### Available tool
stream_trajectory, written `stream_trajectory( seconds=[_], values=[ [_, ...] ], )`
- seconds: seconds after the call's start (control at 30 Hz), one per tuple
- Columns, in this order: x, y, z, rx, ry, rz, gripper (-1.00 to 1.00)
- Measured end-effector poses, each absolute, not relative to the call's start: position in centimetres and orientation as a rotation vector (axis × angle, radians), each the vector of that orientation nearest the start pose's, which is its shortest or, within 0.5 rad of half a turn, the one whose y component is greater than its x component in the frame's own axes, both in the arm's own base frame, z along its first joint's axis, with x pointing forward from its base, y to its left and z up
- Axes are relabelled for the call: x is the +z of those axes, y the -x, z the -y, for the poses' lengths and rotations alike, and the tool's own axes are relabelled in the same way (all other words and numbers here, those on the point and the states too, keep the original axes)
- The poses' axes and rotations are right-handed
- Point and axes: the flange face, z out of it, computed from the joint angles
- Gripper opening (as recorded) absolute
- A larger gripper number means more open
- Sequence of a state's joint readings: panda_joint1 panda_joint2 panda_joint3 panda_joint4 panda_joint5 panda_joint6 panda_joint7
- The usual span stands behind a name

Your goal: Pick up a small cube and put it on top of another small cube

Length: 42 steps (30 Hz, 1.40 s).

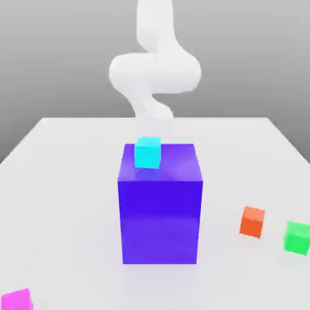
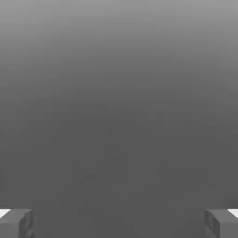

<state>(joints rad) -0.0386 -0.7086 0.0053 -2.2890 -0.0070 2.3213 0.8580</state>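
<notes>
The small magenta-pink cube point(image 1: 17, 300) lies on the white table at the front of the exterior view's left, partly cut by the picture's edge. The small green cube point(image 1: 298, 237) rests on the table far at the exterior view's right. The white arm point(image 1: 155, 69) rises behind the big block, and its hand is hidden in that view. In the hand view my gripper point(image 2: 119, 223) is open, its two grey fingertips point(image 2: 16, 223) wide apart with nothing between them. That view holds only a plain grey background and no cube.
A big blue-purple block point(image 1: 160, 206) stands mid-table, with a small cyan cube point(image 1: 148, 152) on its top, left of the middle. A small orange cube point(image 1: 252, 221) sits just beside the green one, toward the block. The white table point(image 1: 60, 181) spreads around them.
</notes>
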Motion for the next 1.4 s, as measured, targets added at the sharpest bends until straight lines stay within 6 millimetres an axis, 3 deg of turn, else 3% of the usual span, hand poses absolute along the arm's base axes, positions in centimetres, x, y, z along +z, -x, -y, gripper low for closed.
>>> stream_trajectory(
  seconds=[0.27, 0.53, 0.67, 0.77, 0.97, 1.17, 1.2, 1.4],
  values=[
    [58.7, -46.7, 6.6, -0.74, 2.365, -1.569, 0.0],
    [46.7, -52.1, 13.3, -0.505, 2.221, -1.96, 0.0],
    [40.0, -53.0, 17.4, -0.382, 2.107, -2.161, 0.0],
    [34.7, -53.4, 19.5, -0.286, 2.027, -2.285, 0.0],
    [24.0, -52.2, 23.5, -0.088, 1.826, -2.527, 0.0],
    [14.0, -51.2, 25.1, -0.002, 1.726, -2.625, 0.0],
    [13.1, -51.1, 25.1, -0.001, 1.725, -2.625, -1.0],
    [12.7, -51.1, 25.1, -0.002, 1.724, -2.625, -1.0]
  ],
)
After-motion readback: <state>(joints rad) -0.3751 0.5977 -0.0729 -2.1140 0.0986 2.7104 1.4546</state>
